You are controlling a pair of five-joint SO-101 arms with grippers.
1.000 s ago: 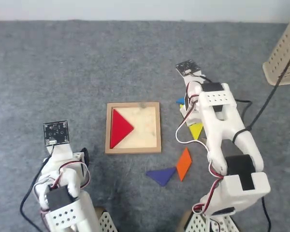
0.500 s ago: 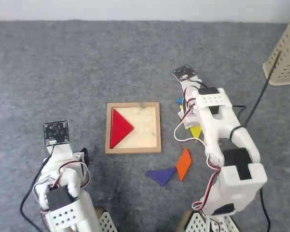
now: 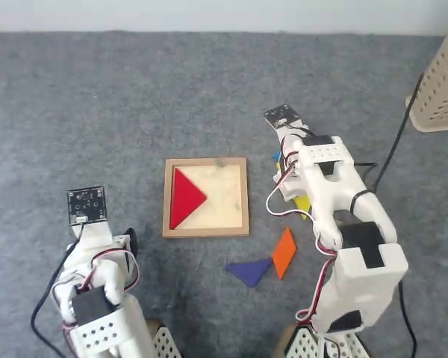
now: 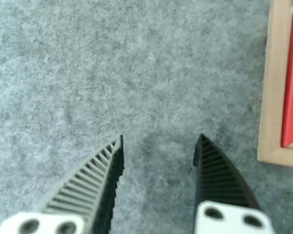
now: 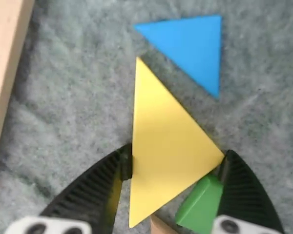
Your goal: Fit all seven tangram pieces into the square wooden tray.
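The square wooden tray (image 3: 240,195) lies mid-table with a red triangle (image 3: 185,198) in its left half. In the right wrist view my right gripper (image 5: 176,158) has its fingers against two sides of a yellow triangle (image 5: 166,136), shut on it. That triangle overlaps a green piece (image 5: 200,204), and a blue triangle (image 5: 188,41) lies just beyond it. From above, the yellow triangle (image 3: 304,203) peeks out under the right arm, right of the tray. My left gripper (image 4: 158,146) is open over bare carpet near the tray's corner (image 4: 276,97).
An orange parallelogram (image 3: 284,252) and a dark blue triangle (image 3: 250,271) lie on the carpet in front of the tray's right corner. A beige slatted basket (image 3: 442,82) stands at the far right edge. Grey carpet spreads wide behind and left of the tray.
The right arm has swung a little to the left and back toward its base, covering more of the yellow triangle. The left arm has kept still.
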